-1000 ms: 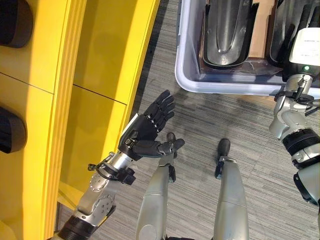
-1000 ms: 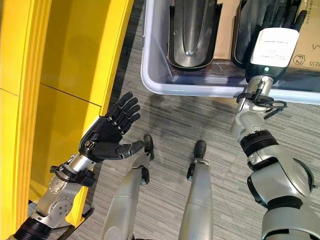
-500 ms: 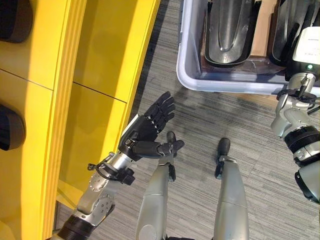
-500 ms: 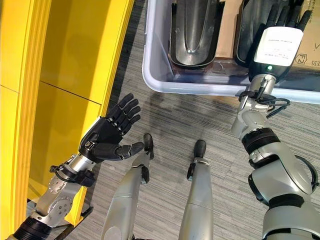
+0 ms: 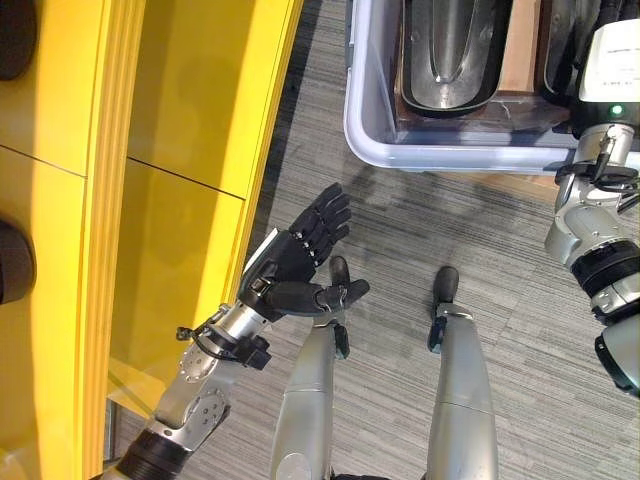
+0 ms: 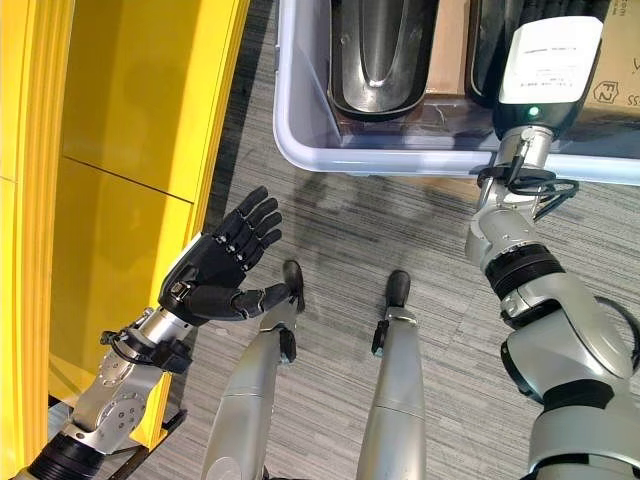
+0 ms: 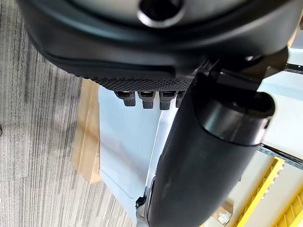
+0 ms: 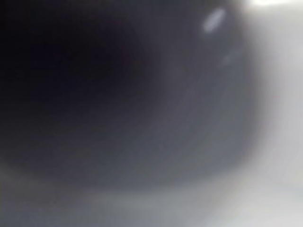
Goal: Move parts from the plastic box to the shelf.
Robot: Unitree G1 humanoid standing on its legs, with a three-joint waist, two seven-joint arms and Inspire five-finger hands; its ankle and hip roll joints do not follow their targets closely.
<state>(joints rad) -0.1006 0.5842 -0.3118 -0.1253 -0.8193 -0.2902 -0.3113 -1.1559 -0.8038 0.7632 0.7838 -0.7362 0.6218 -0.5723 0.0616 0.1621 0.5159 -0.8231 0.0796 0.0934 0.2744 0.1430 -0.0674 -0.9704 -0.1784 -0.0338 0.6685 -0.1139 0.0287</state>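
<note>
Left hand [image 5: 295, 262] raised palm-up over grey carpet [image 5: 400, 250], fingers straight and spread, thumb stretched out to the side, empty, touching nothing; just beside yellow shelf [image 5: 190, 140]. Right hand [image 6: 540, 60] reaching into plastic box [image 6: 300, 150] at its near right corner, white-labelled back up, fingers hidden at the frame edge over a dark part [image 6: 490, 40] — cannot tell whether spread or closed. Right wrist view dark and blurred. Second dark glossy curved part [image 6: 385, 60] lying lengthwise in the box, left of the right hand, brown cardboard divider [image 6: 452, 50] between the two parts. Box pale and translucent, set on a cardboard box ahead, well apart from the left hand. Rounded dark items [image 5: 12, 262] sitting on the shelf, at far left
</note>
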